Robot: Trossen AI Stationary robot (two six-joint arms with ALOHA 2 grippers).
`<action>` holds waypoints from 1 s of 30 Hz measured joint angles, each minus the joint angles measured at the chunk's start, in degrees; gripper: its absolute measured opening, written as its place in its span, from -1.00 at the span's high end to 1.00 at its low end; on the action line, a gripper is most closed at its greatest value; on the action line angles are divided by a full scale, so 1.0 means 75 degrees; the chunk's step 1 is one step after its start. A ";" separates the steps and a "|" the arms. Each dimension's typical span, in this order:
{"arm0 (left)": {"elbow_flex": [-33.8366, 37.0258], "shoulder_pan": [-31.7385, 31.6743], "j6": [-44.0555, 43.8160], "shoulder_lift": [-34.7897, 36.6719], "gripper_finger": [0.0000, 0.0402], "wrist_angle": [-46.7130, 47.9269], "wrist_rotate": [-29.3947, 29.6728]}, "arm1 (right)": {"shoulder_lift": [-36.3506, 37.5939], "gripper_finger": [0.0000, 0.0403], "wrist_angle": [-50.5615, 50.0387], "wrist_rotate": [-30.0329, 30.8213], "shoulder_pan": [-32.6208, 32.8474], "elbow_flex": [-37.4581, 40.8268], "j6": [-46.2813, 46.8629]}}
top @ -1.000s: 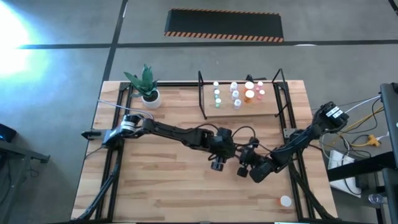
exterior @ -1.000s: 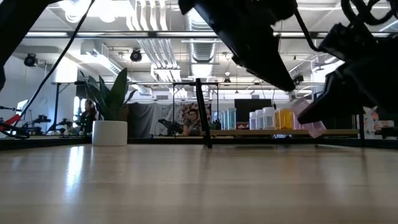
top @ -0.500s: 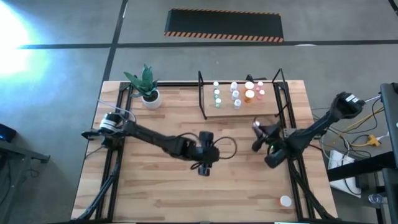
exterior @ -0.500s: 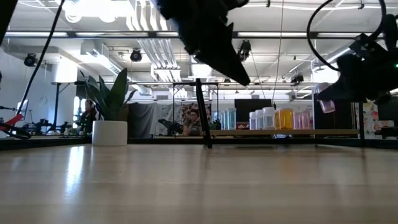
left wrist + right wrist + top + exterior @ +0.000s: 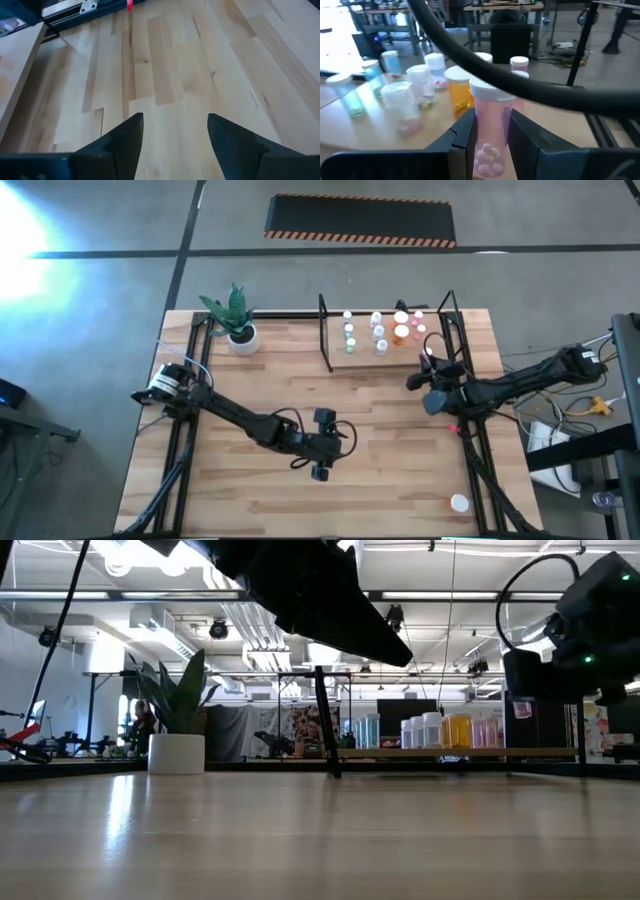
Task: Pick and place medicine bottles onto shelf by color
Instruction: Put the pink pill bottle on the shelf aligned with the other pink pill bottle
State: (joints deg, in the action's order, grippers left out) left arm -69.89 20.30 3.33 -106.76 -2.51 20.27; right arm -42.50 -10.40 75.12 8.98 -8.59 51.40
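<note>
Pink bottle (image 5: 489,131): translucent, white cap, pills inside; upright between the right gripper's (image 5: 489,145) closed fingers, at the shelf's (image 5: 432,356) right edge.
Shelf: green, white, orange (image 5: 459,90) and pink bottles standing; black cable (image 5: 470,65) crosses in front.
Left gripper (image 5: 172,142): open, empty, mid-table.

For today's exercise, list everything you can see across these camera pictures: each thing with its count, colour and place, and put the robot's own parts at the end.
Table: one, light wood, under both arms.
Shelf: one, light wood with black posts, far side of the table.
Bottles on the shelf: about ten, green, white, orange and pink with white caps.
Pink bottle: one, white cap, held in the right gripper near the shelf's pink end.
Loose bottle: one, white cap, table's near right corner.
Plant: one, green in a white pot, far left.
Left gripper: open, empty, over the table's middle.
Right gripper: shut on the pink bottle.
</note>
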 joint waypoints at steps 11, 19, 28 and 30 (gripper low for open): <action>0.0000 0.0002 -0.0005 0.0000 -0.02 -0.0014 0.0000 | -0.0828 0.60 0.0925 -0.0444 -0.1223 0.0205 -0.0254; 0.0000 -0.0001 -0.0005 0.0000 -0.02 -0.0014 0.0000 | -0.1715 0.57 0.1502 -0.0880 -0.1560 0.0214 -0.0249; 0.0003 -0.0004 -0.0005 0.0000 -0.02 -0.0011 0.0000 | -0.2481 0.53 0.2002 -0.1012 -0.1960 0.0210 -0.0248; 0.0003 -0.0004 -0.0007 0.0000 -0.02 -0.0011 0.0000 | -0.2500 0.53 0.2075 -0.1025 -0.2003 0.0208 -0.0254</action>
State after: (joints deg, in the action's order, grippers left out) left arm -69.87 20.27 3.27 -106.76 -2.59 20.27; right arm -61.25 5.16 67.43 -6.04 -7.03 49.49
